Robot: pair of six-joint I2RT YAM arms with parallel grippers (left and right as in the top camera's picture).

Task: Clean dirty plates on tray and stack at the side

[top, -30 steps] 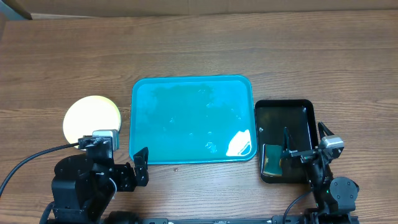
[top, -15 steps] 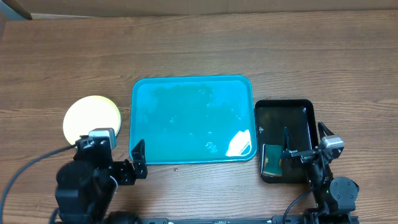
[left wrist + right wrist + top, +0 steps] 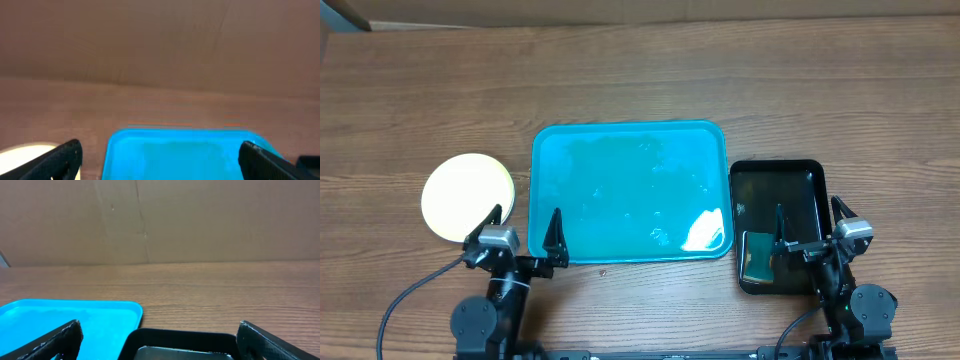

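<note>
A: Where's the plate (image 3: 468,196) relative to the grippers?

B: Left-middle of the overhead frame, on the bare table (image 3: 620,80), just beside the left edge of the turquoise tray (image 3: 620,150) and not touching it. It sits up and left of the left gripper (image 3: 523,232), close by. The left arm is clearly nearer. The right gripper (image 3: 810,222) is at lower right, well apart from the plate.

A: Long axis?

B: None, the plate is round. Its top face is pale yellow with no smears visible. Can't tell from above whether more plates lie under it. The tray's long side runs left-right across the frame.

A: Anything on the tray?

B: No plates, just glare and a wet-looking sheen. My read is that cleaning and stacking look done.

A: Left gripper state?

B: Spread wide and holding nothing. One finger sits near the plate's lower right edge, the other over the tray's lower left corner. The left wrist view shows only air between the fingers.

A: Right one?

B: Also spread wide and empty. It hangs over the black tray (image 3: 778,190), near the green pad (image 3: 756,257) lying in that tray's lower left, not touching it as far as I can see.
</note>
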